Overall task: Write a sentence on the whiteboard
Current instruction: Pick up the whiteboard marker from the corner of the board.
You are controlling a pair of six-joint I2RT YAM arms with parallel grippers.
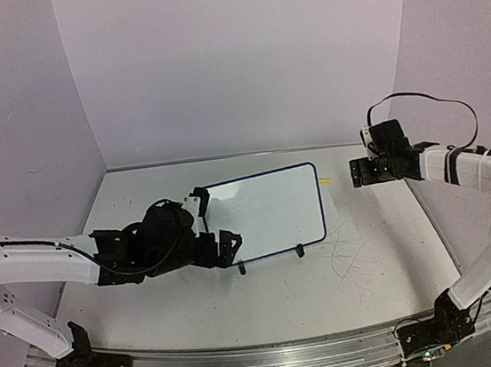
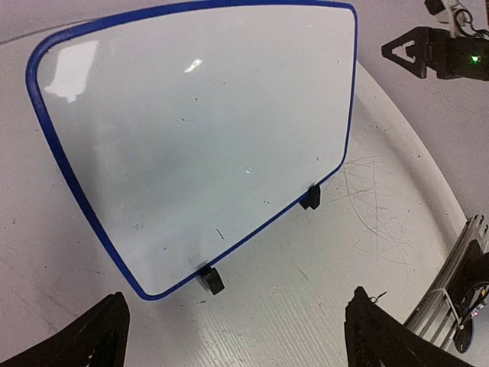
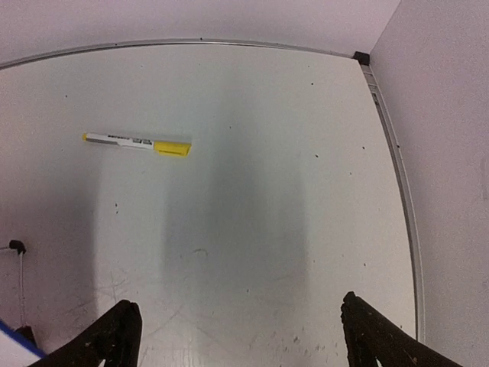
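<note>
Left gripper point(image 2: 238, 302) fingers point(image 2: 92, 336) spread wide, nothing between them, close before the whiteboard point(image 2: 199, 138), not touching. Board stands mid-table, tilted back on two black clip feet point(image 2: 212, 280), with a blue rim; writing not discernible on its glossy face. Grey scratch marks point(image 2: 374, 206) on tabletop point(image 2: 290, 306) beside the right foot. Yellow-capped marker point(image 3: 137, 143) lies flat just off the board's far right corner. Right gripper point(image 3: 244, 313) hangs above the tabletop, well apart from the marker, fingers spread, empty.

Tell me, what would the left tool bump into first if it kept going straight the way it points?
Probably the whiteboard: the open left tool faces its lower edge and black clip feet, with only bare table between. How far off it is, I can't tell.
</note>
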